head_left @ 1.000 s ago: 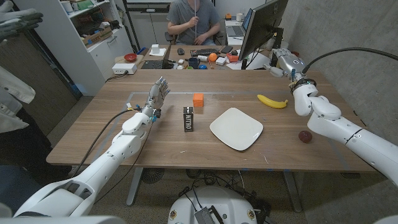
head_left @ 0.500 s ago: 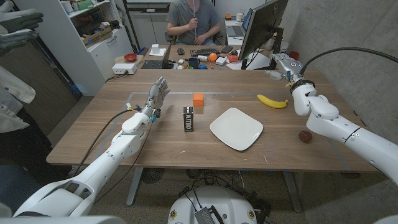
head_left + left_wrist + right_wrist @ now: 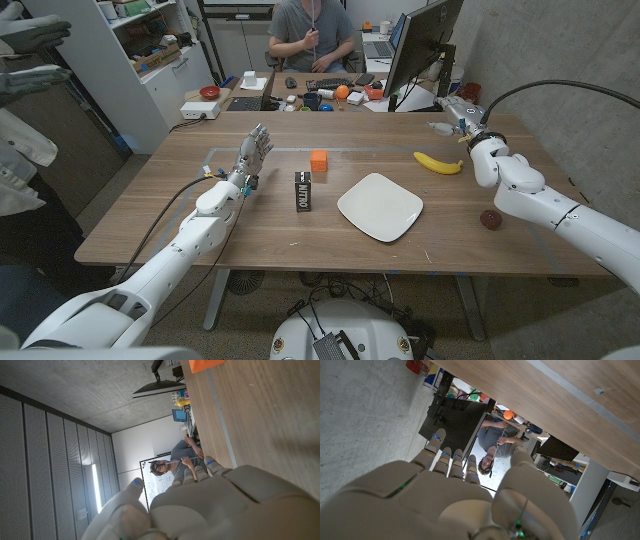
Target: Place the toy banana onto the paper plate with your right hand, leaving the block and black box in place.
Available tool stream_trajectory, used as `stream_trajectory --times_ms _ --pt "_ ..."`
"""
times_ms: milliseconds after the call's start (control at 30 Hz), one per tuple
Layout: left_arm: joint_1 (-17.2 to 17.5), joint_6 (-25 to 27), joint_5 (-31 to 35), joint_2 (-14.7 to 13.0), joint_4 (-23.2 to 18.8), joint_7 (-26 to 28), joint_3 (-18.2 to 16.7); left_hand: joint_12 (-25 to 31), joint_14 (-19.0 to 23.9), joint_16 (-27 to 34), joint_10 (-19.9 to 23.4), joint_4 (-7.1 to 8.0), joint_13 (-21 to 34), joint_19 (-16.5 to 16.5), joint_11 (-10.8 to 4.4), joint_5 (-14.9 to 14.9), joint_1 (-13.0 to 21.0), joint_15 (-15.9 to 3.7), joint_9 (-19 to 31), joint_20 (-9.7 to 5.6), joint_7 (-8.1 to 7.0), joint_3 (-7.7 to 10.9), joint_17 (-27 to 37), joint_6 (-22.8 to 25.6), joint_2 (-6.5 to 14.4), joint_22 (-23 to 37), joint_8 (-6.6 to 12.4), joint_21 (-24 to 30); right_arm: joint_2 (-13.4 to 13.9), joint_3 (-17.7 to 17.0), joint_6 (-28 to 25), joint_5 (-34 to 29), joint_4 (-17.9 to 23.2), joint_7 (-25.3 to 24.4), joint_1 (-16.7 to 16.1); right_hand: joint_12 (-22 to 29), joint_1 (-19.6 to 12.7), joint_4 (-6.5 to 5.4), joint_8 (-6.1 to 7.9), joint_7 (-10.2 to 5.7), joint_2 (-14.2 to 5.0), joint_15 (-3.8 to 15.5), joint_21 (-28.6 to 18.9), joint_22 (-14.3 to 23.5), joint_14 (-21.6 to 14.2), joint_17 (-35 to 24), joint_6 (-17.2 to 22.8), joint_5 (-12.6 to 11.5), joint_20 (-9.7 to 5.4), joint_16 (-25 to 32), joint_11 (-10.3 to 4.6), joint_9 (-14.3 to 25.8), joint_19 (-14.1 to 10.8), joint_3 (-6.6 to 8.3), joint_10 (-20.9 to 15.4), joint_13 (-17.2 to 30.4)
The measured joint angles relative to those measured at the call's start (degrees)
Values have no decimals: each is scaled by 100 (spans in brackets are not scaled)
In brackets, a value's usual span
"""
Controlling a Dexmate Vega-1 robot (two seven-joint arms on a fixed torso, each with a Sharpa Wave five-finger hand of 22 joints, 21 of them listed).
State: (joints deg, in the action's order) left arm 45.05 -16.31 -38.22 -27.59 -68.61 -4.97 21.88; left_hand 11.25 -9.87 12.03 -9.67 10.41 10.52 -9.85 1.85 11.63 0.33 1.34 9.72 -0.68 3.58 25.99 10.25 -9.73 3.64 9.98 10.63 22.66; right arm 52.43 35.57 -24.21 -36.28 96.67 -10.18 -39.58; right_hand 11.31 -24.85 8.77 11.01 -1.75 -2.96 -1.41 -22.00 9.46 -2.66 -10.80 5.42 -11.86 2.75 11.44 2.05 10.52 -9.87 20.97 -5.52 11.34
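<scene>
Wooden bench (image 3: 250, 225), seen from the head camera. Toy banana (image 3: 438, 162) lies on the bench toward the right far side, clear of the paper plate (image 3: 380, 207); bare wood shows between the two. Plate sits right of centre, nothing on it.

Black box (image 3: 303, 190) stands upright just left of the plate, white lettering down its face. Orange block (image 3: 319, 158) sits behind the box, near it but apart. A small dark red round object (image 3: 490, 219) rests near the bench's right edge, beside the right forearm.

Right robot hand (image 3: 455, 106) is up at the far right corner of the bench, beyond the banana and not touching it. In the right wrist view the right robot hand (image 3: 465, 500) shows from the palm side, fingers (image 3: 451, 457) reaching out side by side with nothing between them (thumb set apart): a wide, empty hand.

Left robot hand (image 3: 254, 152) is raised above the bench's left part, fingers pointing forward and spread, holding nothing, well apart from the box. The left wrist view shows the left hand's palm side and a corner of the orange block (image 3: 205, 364) on the wood.

A person (image 3: 312, 32) sits at a desk beyond the bench, next to a dark monitor (image 3: 422, 40).
</scene>
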Motion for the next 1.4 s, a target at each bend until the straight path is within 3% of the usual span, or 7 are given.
stream_trajectory --times_ms 633,1400 --pt "-42 16 9 24 62 -2 21 0 0 -3 0 0 0 0 0 0 0 0 0 0 0 0 0 0 0 0 0 -21 24 205 47 48 -214 315 84 0 -23 -18 8 -21 -23 23 0 0 -25 0 21 -1 -35 14 -21 23 -35 -18 -22 -1" --pt "32 30 10 -7 -52 41 21 0 20 -5 0 0 0 -1 0 0 0 20 0 -1 0 0 0 0 0 0 0 -64 -19 466 190 -53 -357 1046 270 0 -107 6 8 -50 -29 49 61 0 -94 1 94 -1 -81 26 -40 29 -145 -42 -84 -1"
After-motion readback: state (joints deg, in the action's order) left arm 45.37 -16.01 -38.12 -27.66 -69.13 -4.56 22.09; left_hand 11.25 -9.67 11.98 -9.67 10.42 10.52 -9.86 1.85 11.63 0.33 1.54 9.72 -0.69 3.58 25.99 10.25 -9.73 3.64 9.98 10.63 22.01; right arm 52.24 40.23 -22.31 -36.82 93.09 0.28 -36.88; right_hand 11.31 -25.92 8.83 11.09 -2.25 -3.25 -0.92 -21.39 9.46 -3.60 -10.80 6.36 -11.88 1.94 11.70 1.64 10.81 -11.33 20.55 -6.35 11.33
